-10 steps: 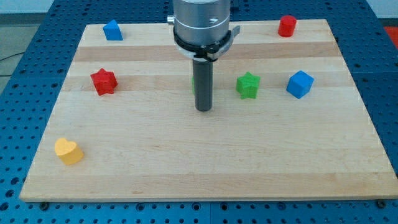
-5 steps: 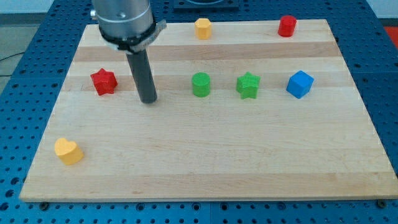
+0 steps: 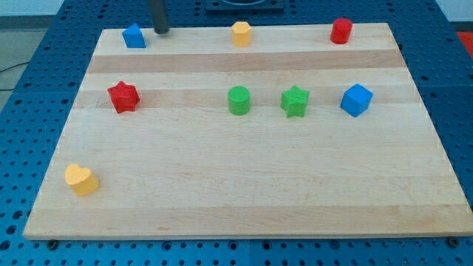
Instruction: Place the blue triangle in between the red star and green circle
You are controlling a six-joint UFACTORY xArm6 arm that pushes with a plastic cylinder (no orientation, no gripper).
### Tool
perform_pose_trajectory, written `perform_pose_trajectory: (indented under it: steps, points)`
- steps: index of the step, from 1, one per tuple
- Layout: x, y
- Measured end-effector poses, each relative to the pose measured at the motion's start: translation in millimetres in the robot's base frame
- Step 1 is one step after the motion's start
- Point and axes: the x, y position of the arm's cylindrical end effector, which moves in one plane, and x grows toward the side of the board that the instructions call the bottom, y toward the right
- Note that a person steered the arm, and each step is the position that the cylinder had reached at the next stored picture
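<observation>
The work surface is a blue perforated metal bench carrying a large pale wooden board of glued strips, which fills most of the view.

My tip, the lower end of the dark rod, stands at the board's top edge toward the view's left. Only the rod's lowest section shows; the arm above is out of frame. There is no jaw or clamp on this rig, so nothing is held: the rod can only push.

The blue triangular block, the task's object, sits at the top-left of the board, just beside my tip on the view's left and apart from it as far as can be judged. The blue cube lies at the right end of the middle row.

The red star-shaped block lies in the middle row at the view's left. The green cylindrical block lies in the same row near centre, well apart from the star, leaving a bare gap that is the target position. The green star block sits just to its right.

A yellow hexagonal block and a red cylindrical block occupy the top edge. A yellow heart block rests at the lower left.

Judgement: the push is not yet begun. My tip is placed above and right of the triangle; a downward-right push requires repositioning to its upper-left side.
</observation>
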Motion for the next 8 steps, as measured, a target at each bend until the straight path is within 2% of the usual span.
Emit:
perform_pose_trajectory:
  steps: [1,2,4,6,8]
  points:
    - [-0.1,-64.1]
    - [9.4,-80.6]
    - [51.7,-15.7]
    - [118.2,10.2]
    - [164.4,50.2]
